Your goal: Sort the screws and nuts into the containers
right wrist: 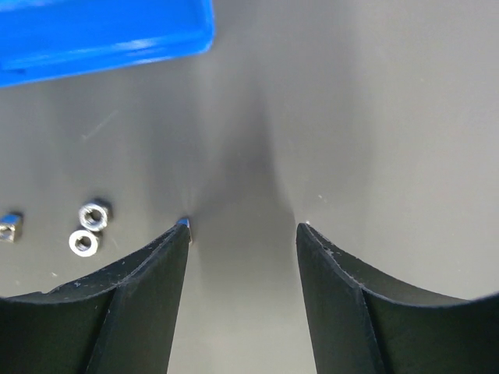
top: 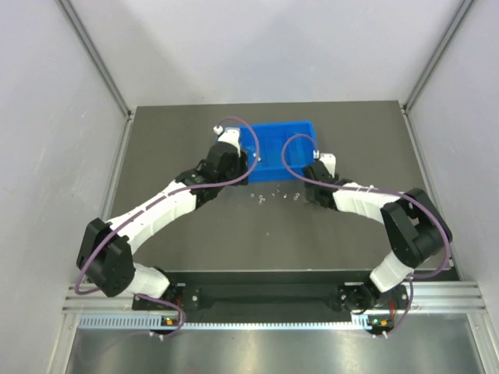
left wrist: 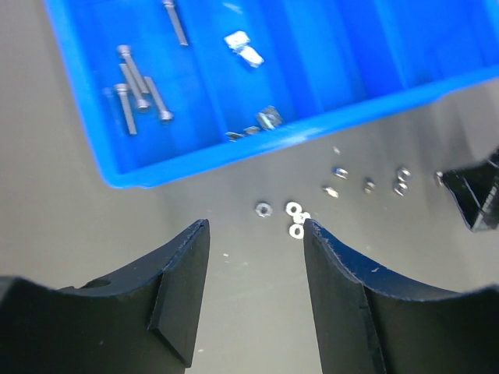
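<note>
The blue tray (top: 300, 134) sits at the back middle of the table. In the left wrist view its left compartment (left wrist: 86, 125) holds several screws (left wrist: 136, 89), and the compartment beside it holds a few nuts (left wrist: 245, 48). Loose nuts (left wrist: 263, 209) lie scattered on the table in front of the tray (top: 261, 199). My left gripper (left wrist: 256, 226) is open and empty just short of them, at the tray's front left corner (top: 248, 173). My right gripper (right wrist: 243, 226) is open and empty over bare table, with two nuts (right wrist: 95, 214) to its left (top: 304, 195).
More loose nuts (left wrist: 401, 179) lie further right near the right gripper's finger (left wrist: 475, 195). The tray's front right corner (right wrist: 101, 31) is just ahead of the right gripper. Grey walls enclose the table on three sides.
</note>
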Tool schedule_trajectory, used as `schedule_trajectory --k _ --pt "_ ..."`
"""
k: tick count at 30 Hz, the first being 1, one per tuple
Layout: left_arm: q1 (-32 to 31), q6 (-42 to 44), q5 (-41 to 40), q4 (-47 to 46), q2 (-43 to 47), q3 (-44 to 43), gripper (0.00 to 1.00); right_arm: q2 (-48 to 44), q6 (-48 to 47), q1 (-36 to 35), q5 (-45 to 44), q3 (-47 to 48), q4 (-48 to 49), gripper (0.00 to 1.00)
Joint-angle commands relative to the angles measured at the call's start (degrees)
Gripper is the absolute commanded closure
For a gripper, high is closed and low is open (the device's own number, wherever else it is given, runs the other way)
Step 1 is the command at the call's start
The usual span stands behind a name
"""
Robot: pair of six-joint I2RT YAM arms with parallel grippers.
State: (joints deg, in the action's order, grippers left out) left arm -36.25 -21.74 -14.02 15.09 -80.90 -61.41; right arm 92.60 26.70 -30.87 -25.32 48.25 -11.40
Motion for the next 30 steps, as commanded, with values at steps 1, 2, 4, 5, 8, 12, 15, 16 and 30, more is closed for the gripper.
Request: schedule_trajectory --k 1,2,4,5,8,12,15,16,30 --pt "-2.8 0.0 -2.1 -0.2 -1.0 -2.5 0.44 -2.9 0.6 0.5 -1.1 -1.6 -1.7 0.42" --pt "-3.4 -0.1 -2.2 -0.2 -1.5 -3.1 0.44 -4.2 0.3 0.5 -0.3 -1.7 -1.5 0.41" --pt "-5.3 -0.3 -2.2 -0.2 -3.3 -3.9 0.44 -6.0 -0.3 0.5 3.8 -1.4 -1.3 0.40" --pt "-6.8 -0.1 -1.9 -0.3 -3.9 -4.7 0.45 -8.4 -0.8 0.5 5.2 -0.9 -1.2 0.39" --pt "-9.4 -0.5 -1.9 -1.0 -7.2 -6.4 0.46 -14.2 -1.6 0.6 8.7 0.3 -1.4 0.36" --pt "-11.5 -1.6 -0.1 -2.4 -12.8 -8.5 0.47 -21.5 -2.3 2.6 8.4 1.5 -4.0 0.30" --pt "-13.0 -1.6 1.1 -3.8 -17.4 -11.1 0.47 -26.1 -2.0 5.6 6.1 0.9 -7.1 0.25" --pt "-13.3 -1.6 1.5 -3.8 -18.8 -13.3 0.48 -28.2 -1.8 7.8 5.4 -0.2 -7.5 0.21" --pt "-16.5 0.3 3.0 0.9 -40.6 -31.1 0.49 -38.7 -3.1 19.0 10.6 -8.7 -6.6 0.00"
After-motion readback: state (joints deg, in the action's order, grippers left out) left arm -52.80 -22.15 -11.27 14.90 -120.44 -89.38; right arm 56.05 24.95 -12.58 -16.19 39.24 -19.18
